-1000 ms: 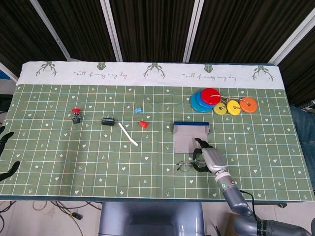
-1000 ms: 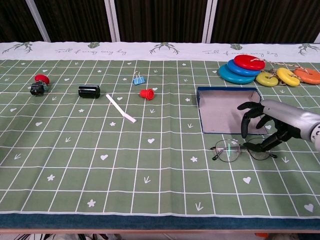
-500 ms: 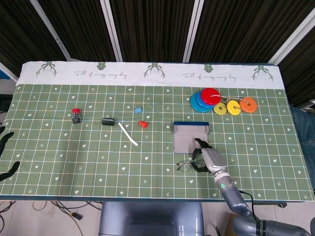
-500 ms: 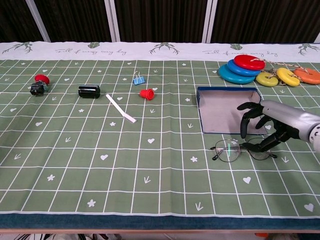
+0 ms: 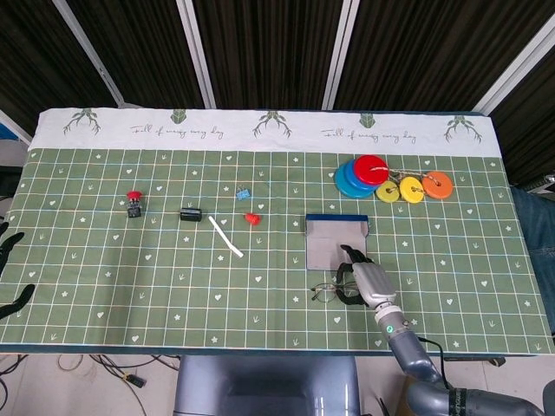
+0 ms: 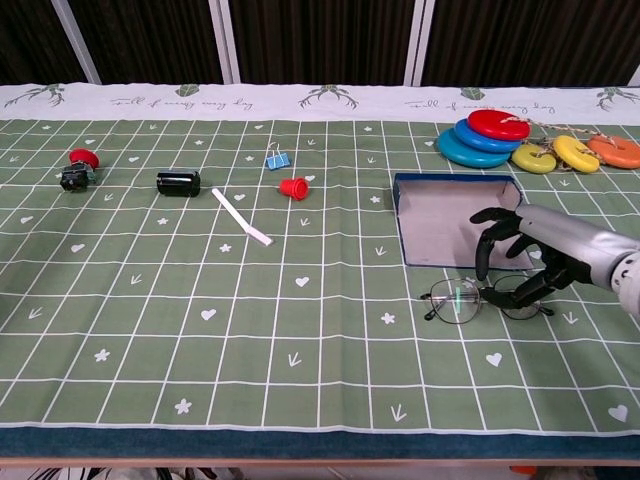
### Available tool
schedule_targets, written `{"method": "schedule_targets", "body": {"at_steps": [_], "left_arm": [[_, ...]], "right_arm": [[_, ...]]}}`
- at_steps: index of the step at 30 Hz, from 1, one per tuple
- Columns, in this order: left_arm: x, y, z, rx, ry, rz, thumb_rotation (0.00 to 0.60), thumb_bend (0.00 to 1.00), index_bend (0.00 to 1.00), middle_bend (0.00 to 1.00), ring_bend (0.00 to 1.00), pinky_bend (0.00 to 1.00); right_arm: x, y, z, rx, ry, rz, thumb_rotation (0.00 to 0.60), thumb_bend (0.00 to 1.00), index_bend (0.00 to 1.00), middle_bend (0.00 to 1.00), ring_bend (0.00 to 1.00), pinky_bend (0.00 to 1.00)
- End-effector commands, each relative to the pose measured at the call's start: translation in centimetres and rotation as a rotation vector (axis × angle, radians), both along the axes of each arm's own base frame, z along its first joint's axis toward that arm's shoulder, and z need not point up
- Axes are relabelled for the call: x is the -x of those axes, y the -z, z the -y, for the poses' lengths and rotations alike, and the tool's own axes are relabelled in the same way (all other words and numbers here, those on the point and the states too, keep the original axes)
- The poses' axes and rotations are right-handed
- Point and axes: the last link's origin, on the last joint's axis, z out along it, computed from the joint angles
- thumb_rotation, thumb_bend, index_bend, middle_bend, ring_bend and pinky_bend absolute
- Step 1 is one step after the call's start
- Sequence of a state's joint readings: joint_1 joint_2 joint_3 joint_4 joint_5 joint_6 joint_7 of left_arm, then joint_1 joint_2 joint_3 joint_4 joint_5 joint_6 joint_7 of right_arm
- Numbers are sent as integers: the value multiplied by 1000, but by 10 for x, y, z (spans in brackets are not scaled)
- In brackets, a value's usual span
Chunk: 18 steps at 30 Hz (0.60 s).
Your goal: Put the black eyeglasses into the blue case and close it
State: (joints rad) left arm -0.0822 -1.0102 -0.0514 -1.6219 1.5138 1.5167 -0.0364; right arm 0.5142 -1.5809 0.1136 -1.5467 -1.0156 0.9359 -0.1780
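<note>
The black eyeglasses [image 6: 462,300] lie on the green cloth just in front of the open blue case [image 6: 448,232], their lenses toward me. My right hand [image 6: 528,258] arches over the right lens, with fingertips pointing down near the bridge and the thumb across that lens. The glasses still rest flat on the cloth. From the head view, the eyeglasses [image 5: 327,292] poke out left of the right hand [image 5: 364,282], below the case [image 5: 335,241]. Only the dark fingertips of my left hand [image 5: 7,245] show at the far left edge, spread and holding nothing.
A stack of coloured discs [image 6: 492,134] sits behind the case at the back right. A red cap [image 6: 293,187], white strip [image 6: 241,217], blue binder clip [image 6: 276,158], black cylinder [image 6: 178,182] and red-topped button [image 6: 76,169] lie toward the left.
My right hand has slid slightly left over the glasses, its fingers reaching further down toward the bridge. The glasses and case have not moved.
</note>
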Motion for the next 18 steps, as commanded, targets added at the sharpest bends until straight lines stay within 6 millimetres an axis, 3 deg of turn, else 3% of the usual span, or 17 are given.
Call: {"method": "schedule_targets", "body": {"at_steps": [1,18], "left_arm": [[0,0,0,0,0,1,600,273,100,0,0,0],[0,1,0,3,-2,-3,600,273,102,0,0,0]], "right_arm": [[0,1,1,0,1,-3,600,407,555,85,109,223],[2,1,2,-15,12,-4,600,449,580,86,110,223]]}}
